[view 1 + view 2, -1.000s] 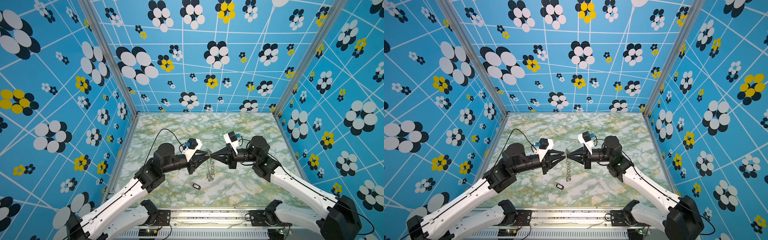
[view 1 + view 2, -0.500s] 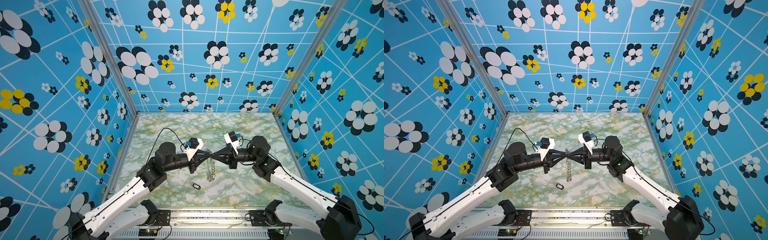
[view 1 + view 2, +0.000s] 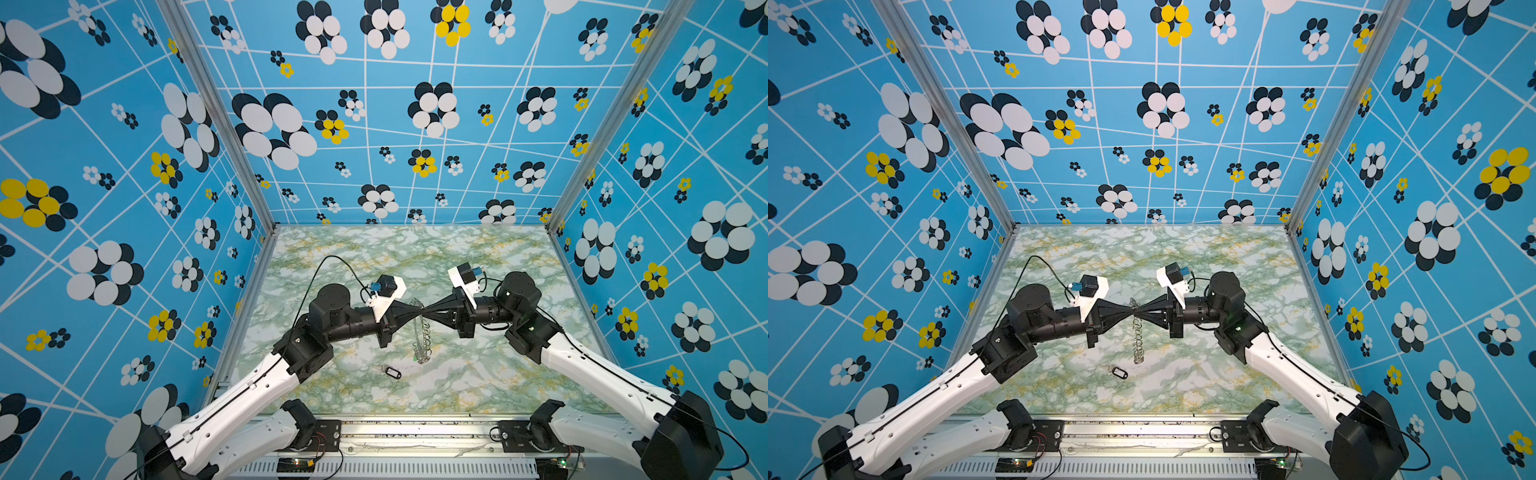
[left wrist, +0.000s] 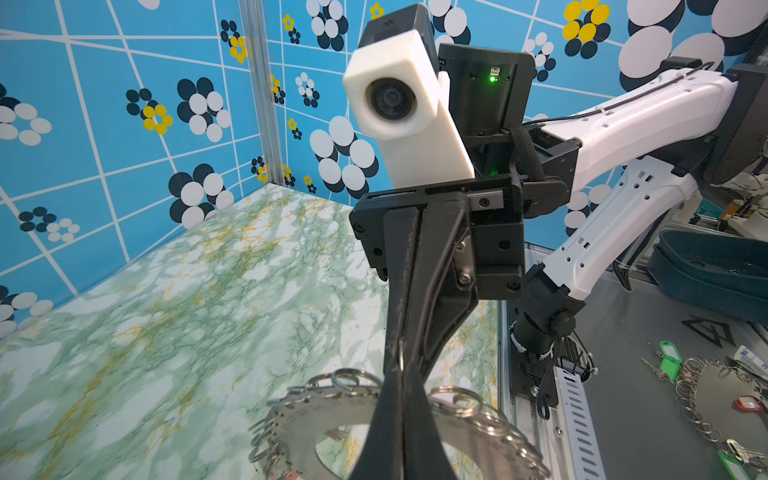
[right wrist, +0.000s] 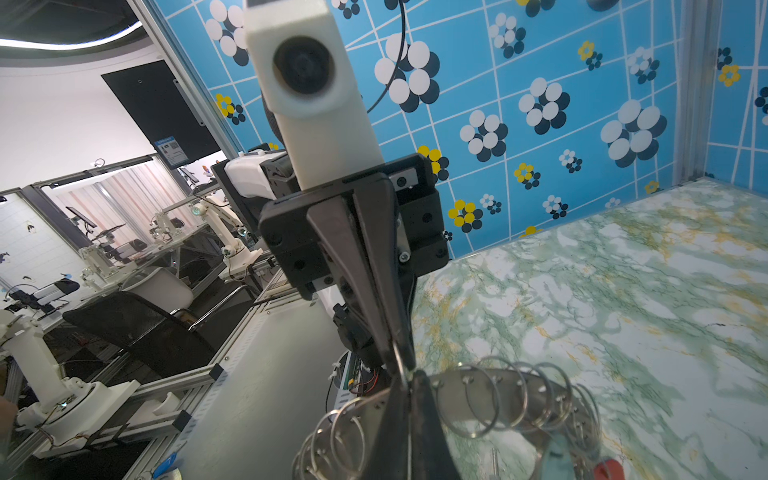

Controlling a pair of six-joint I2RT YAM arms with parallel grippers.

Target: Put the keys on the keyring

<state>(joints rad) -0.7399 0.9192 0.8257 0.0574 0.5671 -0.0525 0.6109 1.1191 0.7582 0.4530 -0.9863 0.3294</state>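
One left gripper [image 3: 419, 312] and one right gripper [image 3: 427, 311] pinch one keyring [image 3: 422, 338]. Three keys show: one black-tagged key [image 3: 392, 372] below the left gripper, one red-tagged key [image 5: 606, 467] and one green-tagged key [image 5: 555, 457] hanging under the right gripper.

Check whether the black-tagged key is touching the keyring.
Apart. Both top views show the black-tagged key lying on the table, with bare marble between it and the near end of the edge-on keyring.

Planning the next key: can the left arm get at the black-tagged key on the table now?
Probably not yet. The black-tagged key lies uncovered on the table, but the left gripper is shut on the keyring. It must let go first.
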